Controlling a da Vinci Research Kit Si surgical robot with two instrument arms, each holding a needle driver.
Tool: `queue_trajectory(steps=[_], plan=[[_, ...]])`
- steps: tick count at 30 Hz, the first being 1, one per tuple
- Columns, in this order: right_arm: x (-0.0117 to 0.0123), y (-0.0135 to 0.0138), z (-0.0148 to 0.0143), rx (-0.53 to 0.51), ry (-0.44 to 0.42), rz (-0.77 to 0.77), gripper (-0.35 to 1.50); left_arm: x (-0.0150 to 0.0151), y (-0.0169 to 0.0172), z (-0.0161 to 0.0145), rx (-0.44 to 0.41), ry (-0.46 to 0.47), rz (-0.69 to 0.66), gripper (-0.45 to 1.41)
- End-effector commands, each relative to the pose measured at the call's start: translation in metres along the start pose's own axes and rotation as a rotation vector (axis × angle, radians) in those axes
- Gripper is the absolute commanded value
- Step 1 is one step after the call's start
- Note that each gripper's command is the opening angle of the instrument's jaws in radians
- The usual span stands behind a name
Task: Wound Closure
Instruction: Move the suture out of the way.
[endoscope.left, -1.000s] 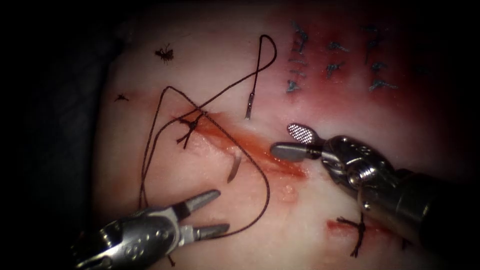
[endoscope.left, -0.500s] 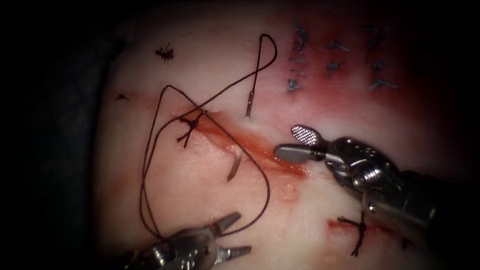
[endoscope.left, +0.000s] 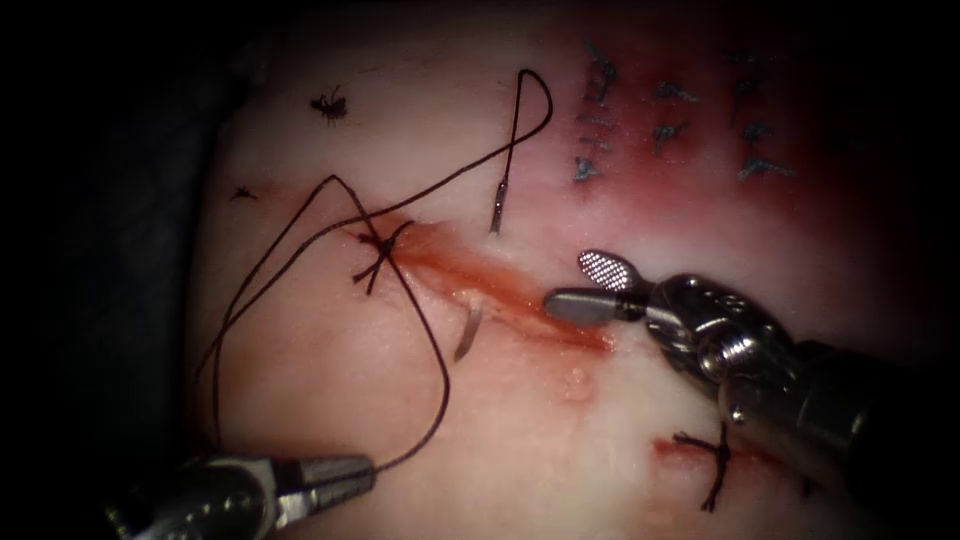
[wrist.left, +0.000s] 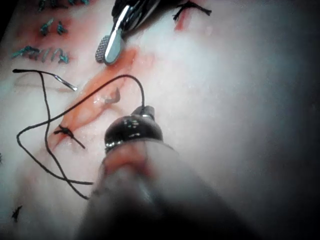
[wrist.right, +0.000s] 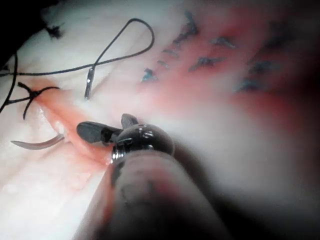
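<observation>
Low on the left of the endoscope view, my left tool (endoscope.left: 345, 472) has its jaws closed on the thread (endoscope.left: 437, 380) — the strand runs up from my tips in a curve to the knot (endoscope.left: 378, 250) at the cut's left end. A second ago these jaws stood open beside the thread; now they grip it and sit further left, and the loop has drawn narrower. More thread lies slack on the tissue (endoscope.left: 330, 350), crossing left of the knot and rising to a tall loop above the cut (endoscope.left: 500, 295).

The needle (endoscope.left: 468, 330) is in neither of my tools. It stands in the tissue at the cut's near edge, about midway along: its tip end pokes out below the cut, and its swaged tail (endoscope.left: 498, 208) shows above the cut, with the thread leaving it upward. The middle of the curve is buried.

My right tool (endoscope.left: 592, 285) hovers at the cut's right end with jaws spread wide, holding nothing — one jaw points along the cut, the other lifts its ridged face up. Red fluid (endoscope.left: 540, 320) lines the cut.
</observation>
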Motion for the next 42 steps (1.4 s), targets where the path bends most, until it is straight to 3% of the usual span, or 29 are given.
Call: queue_trajectory(steps=[1, 2, 9, 10, 11, 14, 17, 19, 20, 22, 25, 35, 36, 38, 42], plan=[[0.0000, 0.0002, 0.0008, 0.000, -0.004, -0.002, 0.67, -0.0001, -0.0006, -0.0007, 0.006, 0.017, 0.010, -0.35], [0.0000, 0.0002, 0.0009, -0.001, -0.004, -0.002, 0.66, -0.0005, -0.0010, -0.0024, 0.006, 0.041, 0.008, -0.35], [-0.0001, 0.0000, 0.0009, -0.003, -0.009, -0.002, 0.64, -0.0025, -0.0035, -0.0052, 0.039, 0.023, 0.116, -0.35], [-0.0001, 0.0000, 0.0010, -0.004, -0.009, -0.007, 0.64, -0.0036, -0.0049, -0.0051, 0.080, -0.009, 0.135, -0.01], [-0.0001, 0.0000, 0.0010, -0.004, -0.008, -0.007, 0.64, -0.0048, -0.0061, -0.0047, 0.118, -0.037, 0.146, 0.11], [-0.0001, -0.0001, 0.0011, -0.005, -0.008, -0.007, 0.64, -0.0062, -0.0073, -0.0037, 0.136, -0.046, 0.154, 0.12], [-0.0002, -0.0002, 0.0012, -0.005, -0.007, -0.012, 0.64, -0.0095, -0.0094, -0.0001, 0.171, -0.051, 0.174, 0.17], [-0.0001, -0.0003, 0.0011, -0.005, -0.008, -0.017, 0.64, -0.0117, -0.0109, 0.0029, 0.189, -0.051, 0.187, 0.46], [-0.0001, -0.0003, 0.0011, -0.005, -0.008, -0.017, 0.64, -0.0117, -0.0109, 0.0029, 0.189, -0.051, 0.187, 0.46], [-0.0002, -0.0004, 0.0011, -0.005, -0.008, -0.017, 0.64, -0.0129, -0.0119, 0.0044, 0.201, -0.040, 0.156, 0.70], [-0.0002, -0.0005, 0.0010, -0.004, -0.008, -0.017, 0.66, -0.0142, -0.0125, 0.0050, 0.143, 0.014, 0.085, 0.78], [-0.0001, -0.0003, 0.0011, -0.008, -0.014, -0.028, 0.66, -0.0125, -0.0087, -0.0042, -0.130, 0.126, -0.009, 0.79], [-0.0001, -0.0003, 0.0011, -0.008, -0.014, -0.028, 0.66, -0.0125, -0.0087, -0.0042, -0.130, 0.126, -0.009, 0.79], [-0.0002, -0.0004, 0.0010, -0.007, -0.018, -0.035, 0.66, -0.0132, -0.0082, -0.0080, -0.158, 0.092, 0.007, 0.79], [-0.0001, -0.0005, 0.0008, -0.005, -0.020, -0.057, 0.71, -0.0133, -0.0084, -0.0096, -0.156, 0.078, 0.002, 0.79]])
